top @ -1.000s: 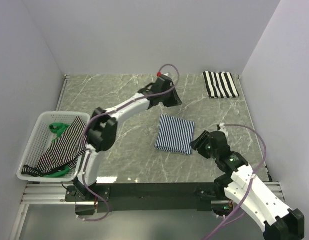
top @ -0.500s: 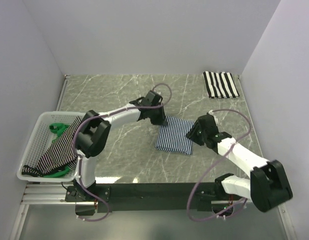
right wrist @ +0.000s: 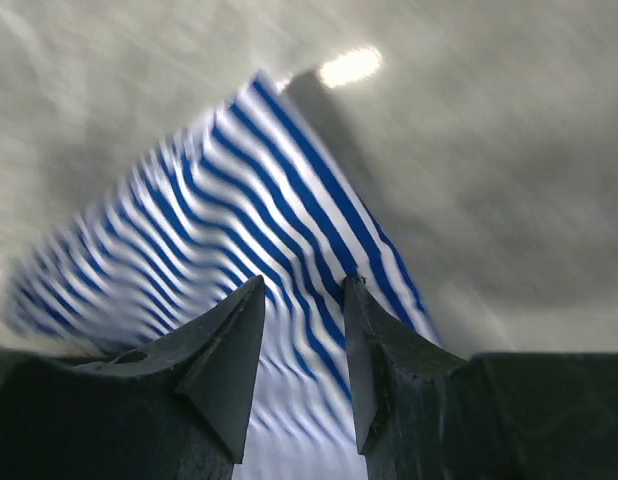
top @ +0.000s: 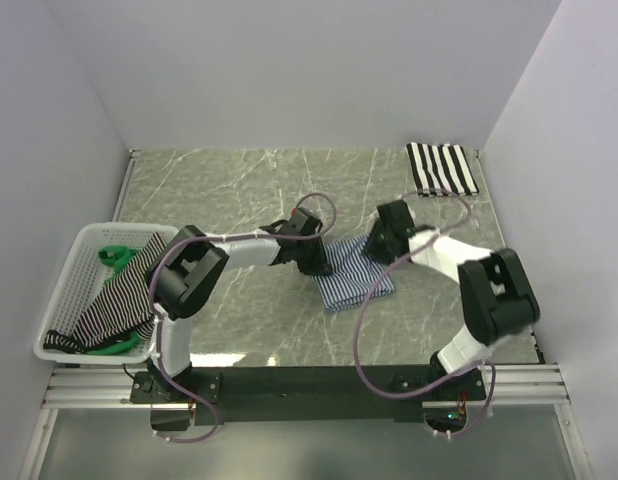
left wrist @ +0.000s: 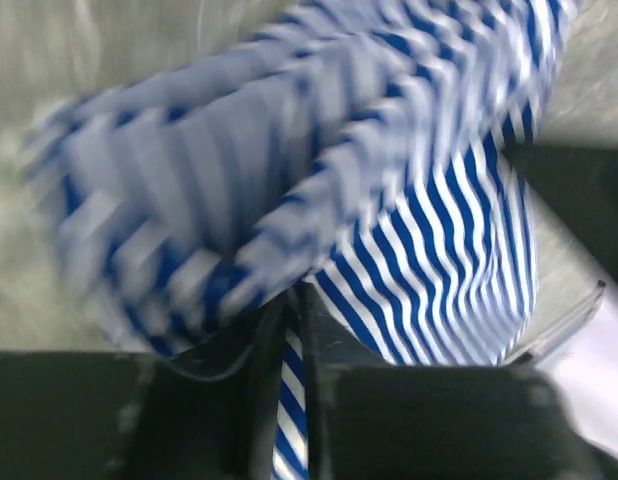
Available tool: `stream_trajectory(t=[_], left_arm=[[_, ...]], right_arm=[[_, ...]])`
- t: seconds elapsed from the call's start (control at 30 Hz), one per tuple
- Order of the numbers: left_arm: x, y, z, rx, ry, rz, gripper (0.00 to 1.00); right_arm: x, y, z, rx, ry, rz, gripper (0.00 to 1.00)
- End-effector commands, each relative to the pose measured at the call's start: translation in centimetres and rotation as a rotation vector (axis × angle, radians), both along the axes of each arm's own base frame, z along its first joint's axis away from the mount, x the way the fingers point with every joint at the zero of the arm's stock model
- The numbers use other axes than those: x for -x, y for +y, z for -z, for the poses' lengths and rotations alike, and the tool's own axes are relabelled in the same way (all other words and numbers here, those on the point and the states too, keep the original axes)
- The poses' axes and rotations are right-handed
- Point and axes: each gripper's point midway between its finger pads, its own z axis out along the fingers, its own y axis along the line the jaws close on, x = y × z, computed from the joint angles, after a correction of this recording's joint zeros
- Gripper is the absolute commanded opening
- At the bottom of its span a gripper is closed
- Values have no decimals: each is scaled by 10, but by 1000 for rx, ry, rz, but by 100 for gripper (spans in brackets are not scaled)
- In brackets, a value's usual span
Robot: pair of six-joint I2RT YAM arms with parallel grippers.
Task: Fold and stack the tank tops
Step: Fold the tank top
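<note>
The folded tank top (top: 354,278) at the middle carries thin navy-and-white stripes, reading bright blue on white in both wrist views. A second folded tank top (top: 442,169) at the far right shows broad black-and-white stripes. The worktop (top: 239,190) is grey-green marble with pale veins. The white mesh basket (top: 64,290) holds black-and-white striped cloth (top: 119,295) and something green (top: 115,257). Both arms are white with black joints.

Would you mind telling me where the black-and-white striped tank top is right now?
In the top view, the black-and-white striped tank top lies folded on the table's far right corner, beyond the right gripper.
</note>
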Motion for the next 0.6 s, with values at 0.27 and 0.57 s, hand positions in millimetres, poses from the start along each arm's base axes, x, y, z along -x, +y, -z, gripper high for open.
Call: stream_trajectory(t=[0.27,0.57], left_arm=[[8,0,-80,182,-108,-278,38],[-34,21,-115,114,-229,-210,36]], right_arm=[[-124,115,-49,-129,-107,-487,45],[-125,71,-135,-29,-251,-247,47]])
